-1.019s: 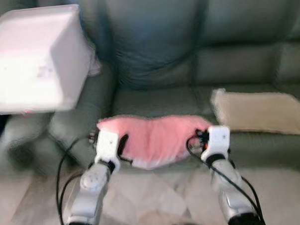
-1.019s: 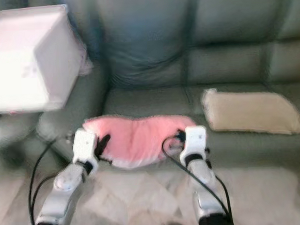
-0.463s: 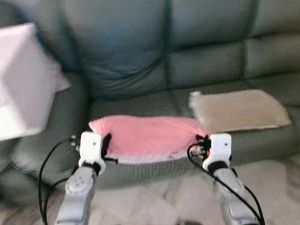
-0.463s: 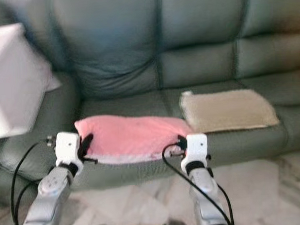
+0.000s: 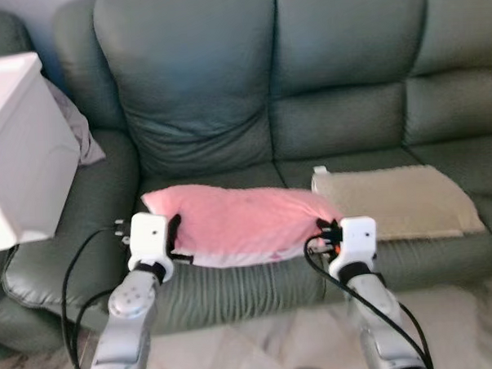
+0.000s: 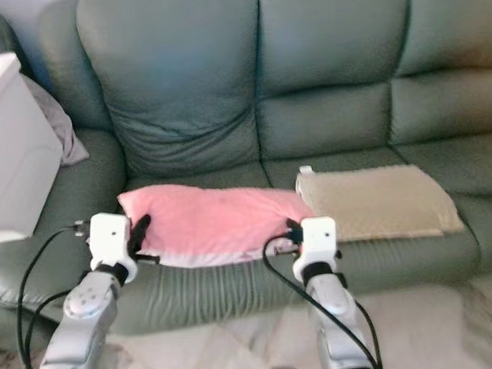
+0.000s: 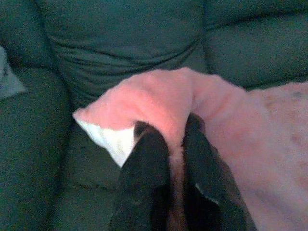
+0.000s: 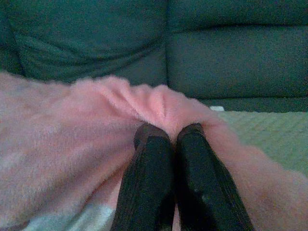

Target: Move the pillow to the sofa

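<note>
Pink pillow (image 5: 240,226) held level between both arms, over the near edge of the left seat cushion of the grey-green sofa (image 5: 218,104). Whether its underside already touches the seat you cannot tell from the head views.

Left gripper (image 7: 174,137): its two black fingers are pressed together on a fold of pink plush at the pillow's left end, next to a white corner of the cover. Right gripper (image 8: 169,134): fingers likewise closed, pinching a gathered ridge of plush at the pillow's right end. In the head view each gripper sits at its own end of the pillow, left (image 5: 173,237), right (image 5: 323,230).

Beige pillow (image 5: 398,198) lies flat on the middle seat, just beside the pink pillow's right end; the two look to be touching or nearly so. White box (image 5: 20,145) stands at the far left over the armrest, with a grey cloth (image 5: 79,130) behind it.

The step in hand appears to be the set-down. To do it well:
- Carry both arms forward together so the pillow travels farther onto the seat, towards the backrest; at the front lip it may slide off.
- Keep the two ends at equal height, so the fabric does not twist in either pinch.
- Lower until the seat takes the weight, then part both pairs of fingers at once.
- Hold the right end clear of the beige pillow, or it may ride up over it.
</note>
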Robot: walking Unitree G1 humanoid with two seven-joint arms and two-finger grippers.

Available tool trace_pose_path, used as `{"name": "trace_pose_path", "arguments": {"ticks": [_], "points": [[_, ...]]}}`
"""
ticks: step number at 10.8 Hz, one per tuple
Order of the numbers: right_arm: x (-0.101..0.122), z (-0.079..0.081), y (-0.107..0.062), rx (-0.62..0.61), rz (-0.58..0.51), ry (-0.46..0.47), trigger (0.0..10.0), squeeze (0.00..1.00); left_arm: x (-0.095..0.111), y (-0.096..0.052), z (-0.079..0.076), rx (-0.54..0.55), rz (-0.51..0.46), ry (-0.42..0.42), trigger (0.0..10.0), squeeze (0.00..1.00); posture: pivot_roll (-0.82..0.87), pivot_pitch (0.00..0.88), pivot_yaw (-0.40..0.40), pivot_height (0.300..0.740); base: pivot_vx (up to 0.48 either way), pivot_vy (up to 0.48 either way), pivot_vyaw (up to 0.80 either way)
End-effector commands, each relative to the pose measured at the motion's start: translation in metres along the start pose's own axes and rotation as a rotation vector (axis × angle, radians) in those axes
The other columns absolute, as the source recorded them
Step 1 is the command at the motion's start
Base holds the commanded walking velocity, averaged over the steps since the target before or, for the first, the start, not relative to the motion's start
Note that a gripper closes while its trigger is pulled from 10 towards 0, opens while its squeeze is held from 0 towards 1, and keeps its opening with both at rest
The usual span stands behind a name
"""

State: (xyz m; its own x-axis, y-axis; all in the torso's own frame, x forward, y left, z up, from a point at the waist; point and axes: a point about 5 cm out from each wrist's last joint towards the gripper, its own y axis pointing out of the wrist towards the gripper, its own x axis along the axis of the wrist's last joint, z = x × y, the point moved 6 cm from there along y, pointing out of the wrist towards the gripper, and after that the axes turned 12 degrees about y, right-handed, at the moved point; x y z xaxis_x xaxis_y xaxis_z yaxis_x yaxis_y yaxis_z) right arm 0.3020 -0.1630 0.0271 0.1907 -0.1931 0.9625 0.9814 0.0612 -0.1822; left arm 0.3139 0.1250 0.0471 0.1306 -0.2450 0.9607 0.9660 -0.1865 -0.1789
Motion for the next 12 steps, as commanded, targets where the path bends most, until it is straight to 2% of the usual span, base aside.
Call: {"name": "trace_pose_path", "arguments": {"ticks": [1,4,8,12], "points": [[0.0138,0.0051,0.0049,0.012,-0.046,0.007,10.0,0.00,0.0029,-0.0009,0.0066,0.011,-0.009,0.025,10.0,0.00,0.00,0.000,0.009,0.740,0.311,0.000,0.00],[0.0161,0.0096,0.0047,0.050,-0.050,0.017,10.0,0.00,0.0011,0.0001,0.0075,0.031,0.003,0.029,10.0,0.00,0.00,0.000,0.005,0.740,0.086,0.000,0.15],[0.0160,0.0109,0.0051,0.052,-0.047,0.018,10.0,0.00,0.0018,0.0014,0.0128,0.063,0.003,0.041,10.0,0.00,-0.01,0.000,0.004,0.740,0.000,0.000,0.72],[0.0139,0.0051,0.0060,0.012,-0.041,0.016,10.0,0.00,0.0032,0.0054,0.0036,0.026,0.001,0.028,10.0,0.00,-0.01,0.000,0.005,0.740,0.000,0.000,0.00]]}}
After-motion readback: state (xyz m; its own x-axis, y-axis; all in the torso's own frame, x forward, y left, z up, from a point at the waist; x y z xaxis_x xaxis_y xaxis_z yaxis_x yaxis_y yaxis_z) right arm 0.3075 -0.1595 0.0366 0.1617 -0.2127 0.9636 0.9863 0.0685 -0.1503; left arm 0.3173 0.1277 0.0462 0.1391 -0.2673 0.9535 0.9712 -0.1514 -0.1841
